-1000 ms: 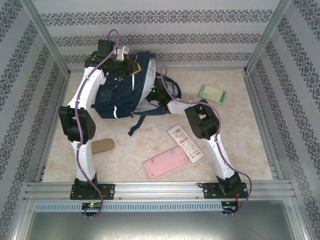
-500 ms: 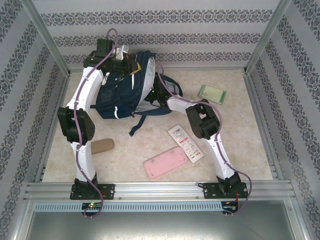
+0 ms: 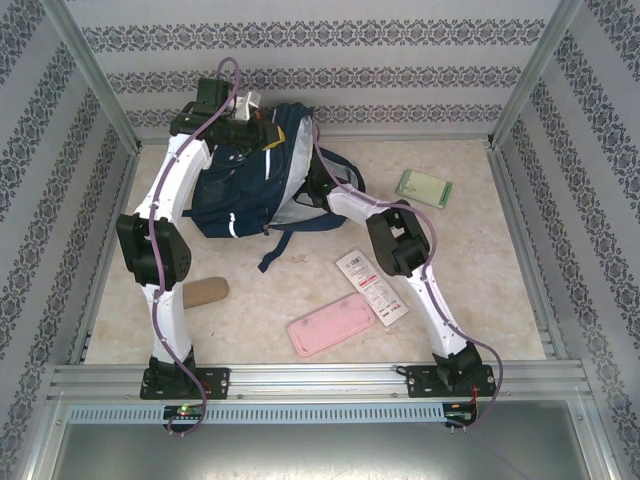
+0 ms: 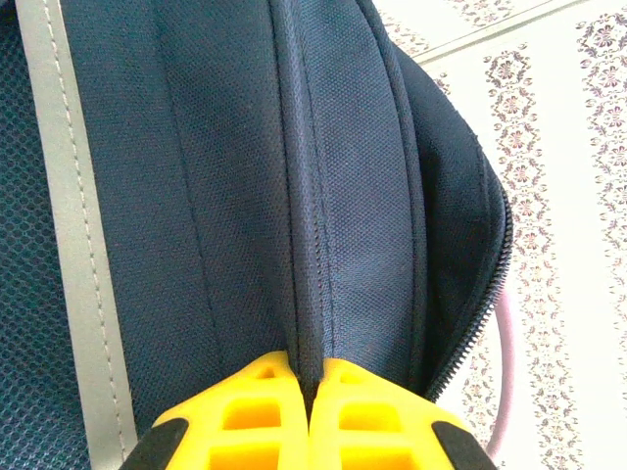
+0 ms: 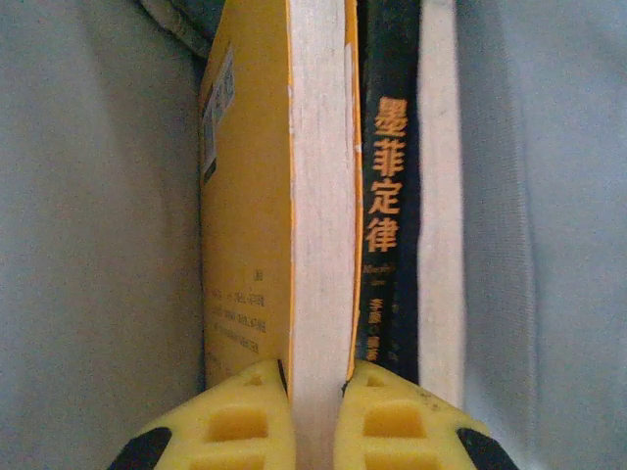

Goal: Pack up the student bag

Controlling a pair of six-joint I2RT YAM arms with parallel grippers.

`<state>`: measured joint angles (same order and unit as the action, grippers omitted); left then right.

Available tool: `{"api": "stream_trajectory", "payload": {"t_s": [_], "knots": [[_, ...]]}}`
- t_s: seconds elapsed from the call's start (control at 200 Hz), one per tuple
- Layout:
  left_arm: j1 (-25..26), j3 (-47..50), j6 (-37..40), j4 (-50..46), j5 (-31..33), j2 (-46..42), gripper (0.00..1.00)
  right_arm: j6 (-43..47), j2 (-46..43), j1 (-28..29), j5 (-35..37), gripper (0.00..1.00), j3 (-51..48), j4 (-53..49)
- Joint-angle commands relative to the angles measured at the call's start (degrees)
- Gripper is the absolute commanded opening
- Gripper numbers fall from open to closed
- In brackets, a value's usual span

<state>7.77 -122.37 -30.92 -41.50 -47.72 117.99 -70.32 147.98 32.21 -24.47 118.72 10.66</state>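
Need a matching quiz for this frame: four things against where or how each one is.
1. left tool
2. right tool
3. pink pencil case
4. green pad

A. front middle of the table
B. shut on yellow book
C. far right part of the table
D. shut on student bag fabric

Pairs: 1-D, 2-B, 3-A, 4-C

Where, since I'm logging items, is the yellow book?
Right wrist view: clamped in the right gripper inside the student bag, the yellow book stands left of a black-spined book.
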Motion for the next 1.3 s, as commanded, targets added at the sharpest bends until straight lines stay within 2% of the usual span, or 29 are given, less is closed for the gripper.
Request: {"api": "stream_trajectory", "payload": {"t_s": [0.0,0.07,0.105,0.335,0.579,0.829,1.039,1.114,1.294], "knots": [[1.6,-1.8,1.3,4.7,-4.6,-4.5,0.00,0.3,2.2,1.7,-2.2,0.08,3.6,-3.4],[1.5,-2.0,2.2,3.6,-3.8,-4.5,0.00,1.6,0.8,1.5,-2.0,0.29,2.4,-4.1],[1.5,-2.1,2.9,2.9,-3.1,-4.5,0.00,2.5,-0.4,1.2,-1.7,0.36,1.0,-4.4],[1.5,-2.1,6.1,-1.3,2.4,-3.8,0.00,7.9,-12.7,-1.6,-0.4,0.47,-11.8,-4.1],[1.5,1.3,6.8,-0.2,4.5,-3.5,0.00,14.4,-26.6,-4.2,1.2,0.50,-26.8,-7.9],[1.6,5.0,7.6,2.0,4.8,-4.5,0.00,23.6,-42.2,-5.9,6.7,0.49,-43.7,-16.2],[2.0,8.8,8.4,3.9,4.4,-5.9,0.00,29.3,-53.0,-4.8,11.3,0.49,-56.2,-25.1],[2.1,9.6,8.6,4.4,4.2,-6.3,0.00,30.5,-56.1,-4.1,12.9,0.46,-60.1,-27.1],[2.2,10.8,8.5,4.9,3.3,-6.6,0.00,30.9,-58.9,-0.9,14.6,0.41,-67.0,-28.5]]}}
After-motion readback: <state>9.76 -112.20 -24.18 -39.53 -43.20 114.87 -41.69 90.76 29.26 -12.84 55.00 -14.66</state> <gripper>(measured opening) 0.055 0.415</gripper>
